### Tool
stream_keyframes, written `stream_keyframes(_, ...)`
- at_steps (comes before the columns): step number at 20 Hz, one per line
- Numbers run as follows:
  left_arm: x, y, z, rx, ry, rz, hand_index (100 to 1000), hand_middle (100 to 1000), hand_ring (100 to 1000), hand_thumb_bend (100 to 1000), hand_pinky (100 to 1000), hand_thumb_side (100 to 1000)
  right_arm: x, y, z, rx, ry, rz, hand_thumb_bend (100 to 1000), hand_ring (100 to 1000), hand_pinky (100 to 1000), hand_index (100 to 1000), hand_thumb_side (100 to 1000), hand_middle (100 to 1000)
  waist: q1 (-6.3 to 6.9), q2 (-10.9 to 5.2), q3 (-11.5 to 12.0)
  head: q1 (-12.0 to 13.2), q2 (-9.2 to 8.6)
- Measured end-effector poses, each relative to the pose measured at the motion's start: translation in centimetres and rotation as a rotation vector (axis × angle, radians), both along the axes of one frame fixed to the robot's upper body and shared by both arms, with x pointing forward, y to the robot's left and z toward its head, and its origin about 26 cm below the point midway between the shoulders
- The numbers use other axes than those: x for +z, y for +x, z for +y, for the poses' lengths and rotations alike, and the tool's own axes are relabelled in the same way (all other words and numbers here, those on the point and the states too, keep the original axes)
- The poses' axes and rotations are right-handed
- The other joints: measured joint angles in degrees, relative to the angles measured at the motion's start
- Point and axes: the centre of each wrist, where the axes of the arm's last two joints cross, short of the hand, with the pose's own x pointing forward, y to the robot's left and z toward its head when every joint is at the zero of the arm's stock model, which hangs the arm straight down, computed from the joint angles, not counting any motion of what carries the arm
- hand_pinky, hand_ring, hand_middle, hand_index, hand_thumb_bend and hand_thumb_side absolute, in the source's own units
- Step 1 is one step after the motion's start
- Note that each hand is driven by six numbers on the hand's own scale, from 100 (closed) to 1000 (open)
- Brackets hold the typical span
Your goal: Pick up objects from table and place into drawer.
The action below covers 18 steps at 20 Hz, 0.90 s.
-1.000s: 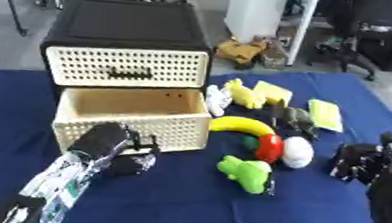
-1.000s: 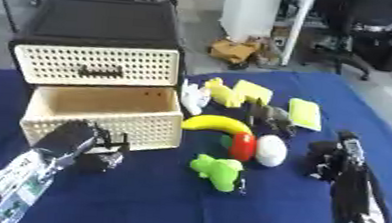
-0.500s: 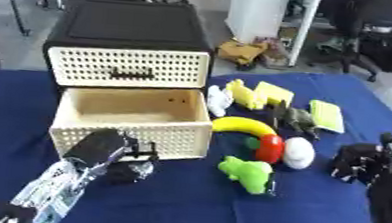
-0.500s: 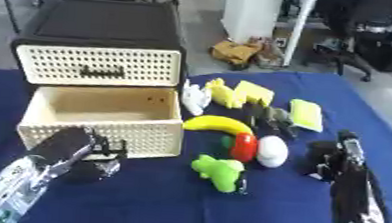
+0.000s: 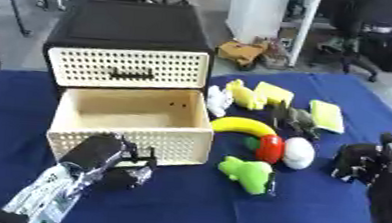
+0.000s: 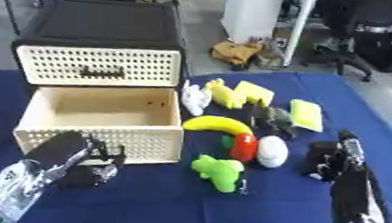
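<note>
Cream drawer [image 5: 133,116] sits pulled open and empty, ready for toys. Your left hand [image 5: 108,162], fingers hooked on its handle, is pulling it further open; your right hand [image 5: 360,161], curled empty, waits to the right of the toys.

Even, fairly bright light falls from overhead, leaving only soft shadows beneath the toys on the blue surface [image 5: 184,203], while both views are blurred throughout, most at the lower corners.
</note>
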Motion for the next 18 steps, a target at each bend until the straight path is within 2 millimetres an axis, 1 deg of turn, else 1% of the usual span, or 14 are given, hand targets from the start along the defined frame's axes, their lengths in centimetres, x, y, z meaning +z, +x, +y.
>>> stream_keyframes(6,0.4,-0.7,-0.1,-0.025,-0.011,0.014,616,100,100,268,100,1000,0.0,0.0,0.0,0.000,-0.001,0.000,100,446,408,553,1000,444,0.02,-0.05,0.00,-0.06,0.01)
stream_keyframes(15,1.1,-1.3,-0.4,-0.052,-0.029,0.025,640,100,100,265,100,1000,0.0,0.0,-0.1,0.000,-0.004,0.000,100,446,408,553,1000,443,-0.07,-0.07,0.22,-0.10,0.01)
stream_keyframes(18,1.0,-1.4,-0.5,-0.061,-0.033,0.038,705,100,100,264,100,1000,0.0,0.0,-0.1,0.000,-0.006,0.000,100,446,408,553,1000,443,-0.07,-0.07,0.24,-0.14,0.20)
